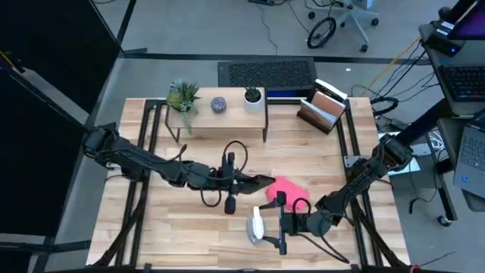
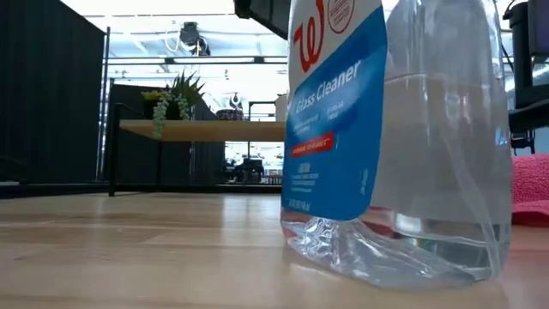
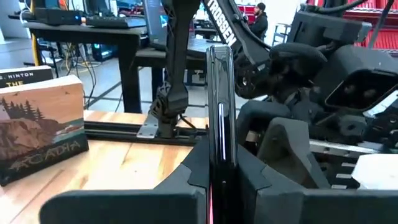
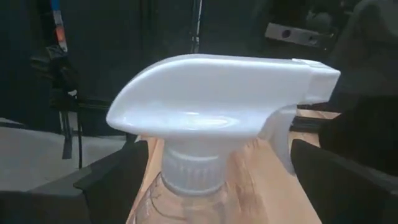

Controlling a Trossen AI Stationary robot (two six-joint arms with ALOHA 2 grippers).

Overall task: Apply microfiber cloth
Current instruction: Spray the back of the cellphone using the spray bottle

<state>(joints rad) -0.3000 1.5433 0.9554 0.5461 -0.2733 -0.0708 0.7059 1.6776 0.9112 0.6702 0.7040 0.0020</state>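
My left gripper (image 1: 254,181) clamps the smartphone (image 3: 221,112) on edge, just beside the pink microfiber cloth (image 1: 286,188). My right gripper (image 1: 276,225), nearer the cloth, straddles the glass cleaner bottle's (image 2: 395,137) neck with its fingers apart, unclamped.

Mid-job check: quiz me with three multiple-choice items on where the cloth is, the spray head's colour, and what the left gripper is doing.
1. Where is the cloth?
A. On the table by the left gripper
B. On the floor
C. On a chair

2. What colour is the spray head?
A. Blue
B. White
C. Pink

3. What state is the left gripper in?
A. Open and empty
B. Shut on the cloth
C. Shut on the phone

Answers:
1 A: the high view shows the cloth lying on the table just off the left gripper.
2 B: the right wrist view shows the spray head white.
3 C: the left wrist view shows the phone clamped edge-on.
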